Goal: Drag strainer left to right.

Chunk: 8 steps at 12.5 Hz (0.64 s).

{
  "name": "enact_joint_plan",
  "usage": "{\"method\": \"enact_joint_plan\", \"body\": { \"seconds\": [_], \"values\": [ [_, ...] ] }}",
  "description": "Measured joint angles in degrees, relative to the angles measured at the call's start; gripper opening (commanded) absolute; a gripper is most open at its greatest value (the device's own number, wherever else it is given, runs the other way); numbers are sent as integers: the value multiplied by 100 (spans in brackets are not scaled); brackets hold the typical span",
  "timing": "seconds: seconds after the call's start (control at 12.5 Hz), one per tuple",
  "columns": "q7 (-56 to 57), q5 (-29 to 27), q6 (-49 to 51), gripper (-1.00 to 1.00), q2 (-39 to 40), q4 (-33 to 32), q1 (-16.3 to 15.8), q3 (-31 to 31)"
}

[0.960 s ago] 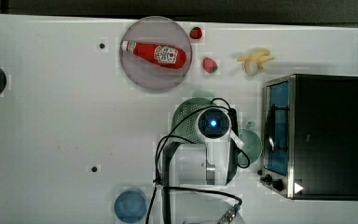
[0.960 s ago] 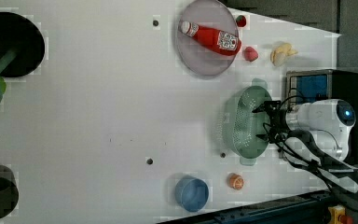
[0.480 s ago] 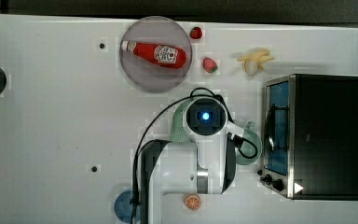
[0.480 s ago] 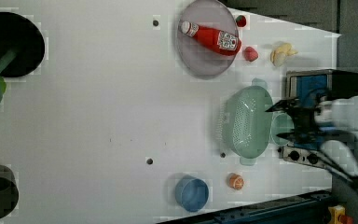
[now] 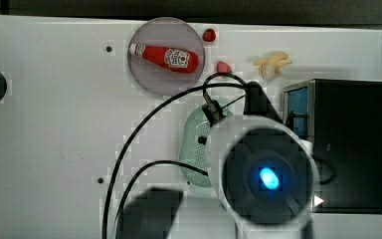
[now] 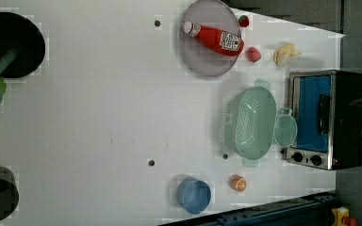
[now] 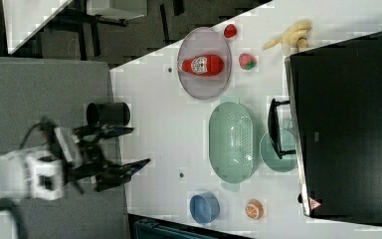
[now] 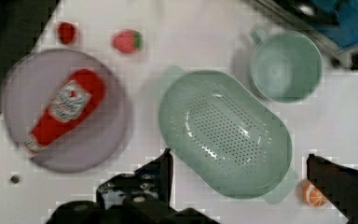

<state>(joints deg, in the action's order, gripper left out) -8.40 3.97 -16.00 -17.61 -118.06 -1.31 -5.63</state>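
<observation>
The table carries everything, and the oven, the largest thing on it, is set beyond the strainer as seen from the pincer in the wrist view, so little room is left on that side for further dragging. The plate with the ketchup bottle laid on it is found off to one side of the pincer's near finger. The strainer is placed on the table directly ahead of the pincer, between the plate and the mug, its far end just beside the mug; judged from this, the drag is likely finished or nearly so. The pincer is held wide apart and high above the table, nothing being gripped, both fingers being kept clear of the strainer's rim. The blue bowl is set well apart from the strainer. The orange is seen just beside the strainer's near handle, close to one finger. The strawberry and the small red fruit are left beyond the plate, and no obstruction is posed by them.
</observation>
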Motion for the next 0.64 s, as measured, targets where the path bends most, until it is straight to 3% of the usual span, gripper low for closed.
{"method": "enact_joint_plan", "body": {
  "seconds": [0.24,0.64],
  "values": [
    [619,-86,893,100,-118,666,5,-45],
    [891,-134,1230,100,-60,800,-3,62]
  ]
}}
